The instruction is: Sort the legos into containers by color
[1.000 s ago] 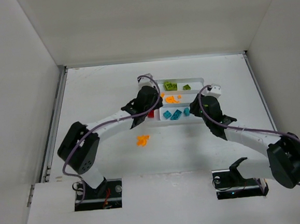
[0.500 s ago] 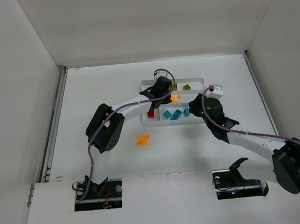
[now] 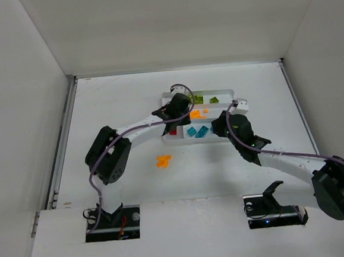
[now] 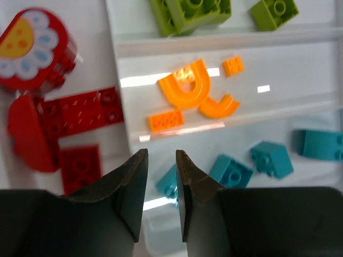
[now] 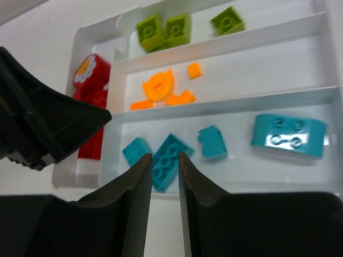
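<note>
The white tray (image 3: 228, 91) holds the legos by colour: lime green (image 4: 187, 10) in the far section, orange (image 4: 187, 88) in the middle, teal (image 4: 270, 158) in the near one, red (image 4: 80, 110) in the narrow left section. Some orange legos (image 3: 163, 161) lie on the table in front of the tray. My left gripper (image 4: 162, 155) hovers over the tray's left part, fingers slightly apart and empty. My right gripper (image 5: 165, 156) hangs at the tray's near wall above a teal brick (image 5: 174, 145), jaws narrowly apart, holding nothing.
A red flower-printed piece (image 4: 32, 48) sits at the far end of the red section. The left arm's black gripper body (image 5: 43, 123) is close to my right gripper's left side. White walls enclose the table on three sides.
The left gripper went from the red section towards the tray's far side, then slightly back, and its jaws opened a little. The right gripper's jaws narrowed and it shifted slightly left.
</note>
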`<act>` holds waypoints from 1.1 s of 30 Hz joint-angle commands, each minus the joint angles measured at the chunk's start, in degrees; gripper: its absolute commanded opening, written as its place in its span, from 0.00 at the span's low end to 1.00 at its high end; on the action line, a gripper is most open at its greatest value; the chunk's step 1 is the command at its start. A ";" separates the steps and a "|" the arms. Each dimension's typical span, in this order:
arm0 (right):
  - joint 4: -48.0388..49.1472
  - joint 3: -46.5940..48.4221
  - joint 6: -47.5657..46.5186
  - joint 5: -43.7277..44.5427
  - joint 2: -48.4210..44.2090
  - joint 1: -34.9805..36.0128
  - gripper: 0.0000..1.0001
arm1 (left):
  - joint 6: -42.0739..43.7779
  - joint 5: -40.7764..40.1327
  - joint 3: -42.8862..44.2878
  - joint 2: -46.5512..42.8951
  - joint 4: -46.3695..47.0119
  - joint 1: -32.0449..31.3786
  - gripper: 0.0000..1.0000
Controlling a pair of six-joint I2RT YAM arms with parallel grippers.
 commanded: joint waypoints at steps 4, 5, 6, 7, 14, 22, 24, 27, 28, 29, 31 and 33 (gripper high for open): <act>1.96 5.92 -4.24 -7.64 6.70 9.11 0.30 | -2.35 -3.54 -19.56 -23.28 5.01 0.20 0.21; 1.78 6.89 -4.77 -8.61 7.85 10.70 0.30 | -2.79 -4.51 -23.25 -26.62 5.18 0.12 0.20; 1.60 7.77 -5.03 -9.23 8.99 12.28 0.30 | -3.32 -5.30 -26.68 -30.05 5.10 0.29 0.20; 1.34 8.73 -4.78 -9.67 10.31 14.29 0.30 | -3.85 -6.09 -30.81 -34.17 4.75 0.55 0.20; 1.25 10.85 1.28 -8.80 18.13 25.20 0.40 | -7.28 -7.06 -45.77 -49.05 -0.87 0.38 0.22; 0.02 17.00 6.56 -7.92 28.15 30.05 0.43 | -9.48 -8.12 -54.31 -57.93 -1.14 1.08 0.25; -0.24 17.97 7.79 -7.92 29.65 29.96 0.42 | -10.09 -8.12 -55.28 -58.99 -1.14 1.17 0.26; -1.38 19.02 9.81 -7.92 31.32 29.79 0.38 | -10.62 -8.12 -55.81 -59.61 -0.79 0.56 0.26; -2.08 19.38 10.34 -7.74 31.76 29.70 0.37 | -10.62 -8.21 -55.98 -59.70 -0.44 0.47 0.26; -2.87 19.81 10.78 -7.22 32.11 29.61 0.36 | -10.79 -8.21 -56.16 -59.70 -0.35 0.47 0.26; -4.45 20.61 11.22 -5.90 32.90 29.35 0.34 | -11.15 -8.03 -56.42 -59.87 0.00 0.38 0.26; -6.39 21.83 11.48 -5.63 34.04 29.34 0.33 | -11.41 -7.77 -56.86 -60.05 0.44 0.12 0.26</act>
